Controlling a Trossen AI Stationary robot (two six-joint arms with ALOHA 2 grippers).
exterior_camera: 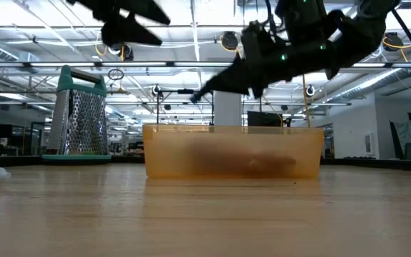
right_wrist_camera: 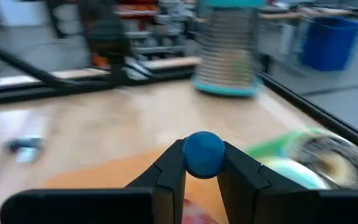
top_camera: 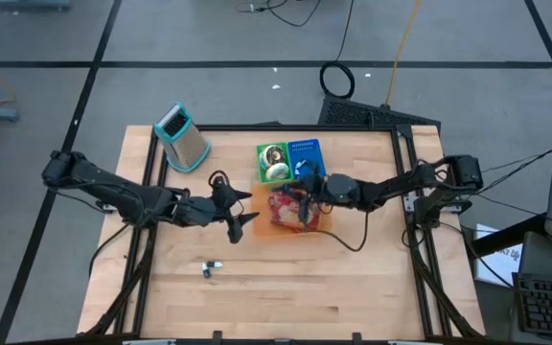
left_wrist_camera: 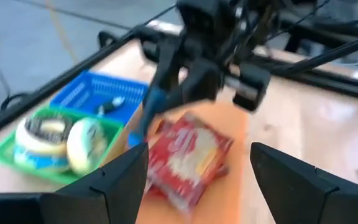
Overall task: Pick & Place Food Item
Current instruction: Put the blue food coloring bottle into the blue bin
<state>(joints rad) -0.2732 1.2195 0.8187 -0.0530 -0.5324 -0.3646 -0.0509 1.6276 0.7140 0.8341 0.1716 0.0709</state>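
The right gripper (top_camera: pixel 305 199) hangs over the orange tray (top_camera: pixel 322 222), clenched on a small blue ball (right_wrist_camera: pixel 203 153) that sits between its fingertips. So the ball is in the air above the tray. Under it lies the red packet (left_wrist_camera: pixel 188 157), its long axis running slantwise across the tray floor.

The left gripper (top_camera: pixel 241 207) stands just beside the tray on its left, fingers spread wide and empty. The right arm is the nearer — it is already above the tray, and the drop is further on, I judge.

The right wrist view best shows the ball in the grip; the high view hides it under the arm. The left wrist view shows the packet, the green basket (left_wrist_camera: pixel 8 142) and the blue basket (left_wrist_camera: pixel 82 91) beyond. The low view shows only a dark smear through the tray wall, with the grater (exterior_camera: pixel 78 114) at the far left.
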